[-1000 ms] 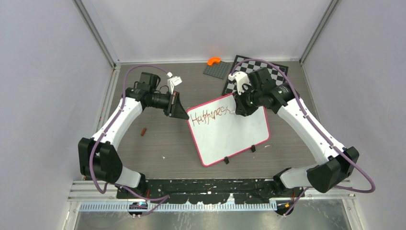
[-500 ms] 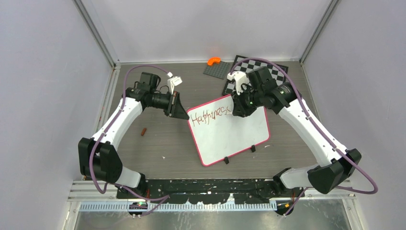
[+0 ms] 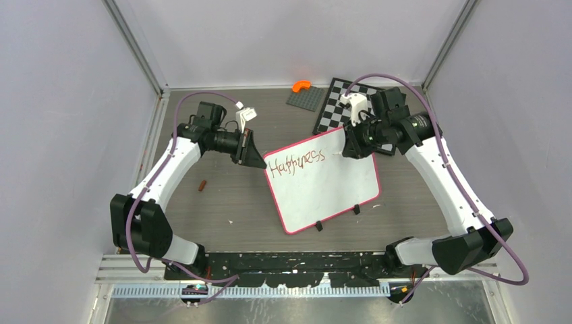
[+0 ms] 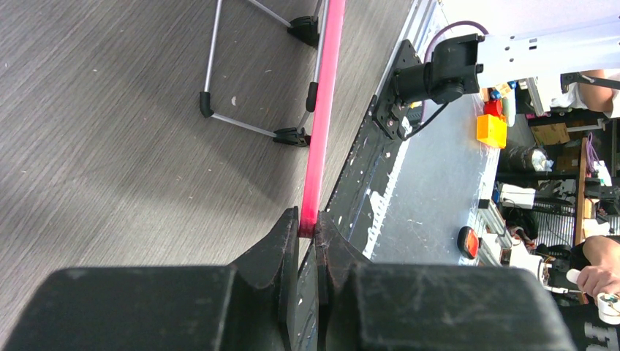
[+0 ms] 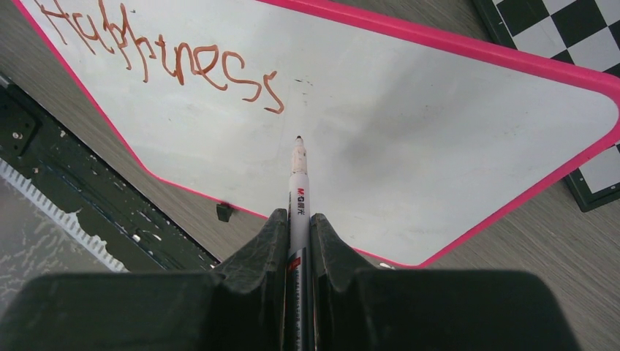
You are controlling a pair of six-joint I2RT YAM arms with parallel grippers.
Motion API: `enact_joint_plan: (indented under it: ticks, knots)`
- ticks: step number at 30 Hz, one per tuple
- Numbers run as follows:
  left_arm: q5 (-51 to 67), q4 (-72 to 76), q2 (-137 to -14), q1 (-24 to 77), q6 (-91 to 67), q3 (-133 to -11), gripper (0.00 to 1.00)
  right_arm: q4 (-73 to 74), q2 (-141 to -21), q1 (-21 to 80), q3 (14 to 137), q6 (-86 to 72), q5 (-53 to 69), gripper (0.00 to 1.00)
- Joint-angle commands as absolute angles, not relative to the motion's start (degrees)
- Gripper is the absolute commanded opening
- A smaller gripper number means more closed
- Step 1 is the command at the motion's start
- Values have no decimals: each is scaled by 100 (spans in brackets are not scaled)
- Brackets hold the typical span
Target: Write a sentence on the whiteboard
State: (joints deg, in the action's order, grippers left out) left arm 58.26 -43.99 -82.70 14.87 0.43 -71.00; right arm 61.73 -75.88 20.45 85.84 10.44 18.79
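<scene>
At centre frame, the sentence (image 5: 188,66) stops at "Happiness"; right hand (image 5: 298,217) clenches the marker (image 5: 297,172) at the whiteboard (image 5: 439,131), left hand (image 4: 307,219) pinches its rim. Land lightly, leaving a gap.

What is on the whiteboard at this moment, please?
One word, "Happiness", in red-brown near its far edge. The right claw holds a marker over the whiteboard, beside the last letter. In the top view this claw covers the board's far right corner.
</scene>
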Motion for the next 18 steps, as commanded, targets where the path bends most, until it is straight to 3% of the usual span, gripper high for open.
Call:
enact_joint_plan:
  ticks: [1, 18]
  knots:
    - [6051, -4386, -8194, 1503, -18, -7163, 0, 5882, -7570, 2065, 8757, 1033, 1899, 0]
    - [6029, -4404, -8174, 1503, -17, -7172, 0, 5374, -7879, 2163, 8723, 896, 1519, 0]
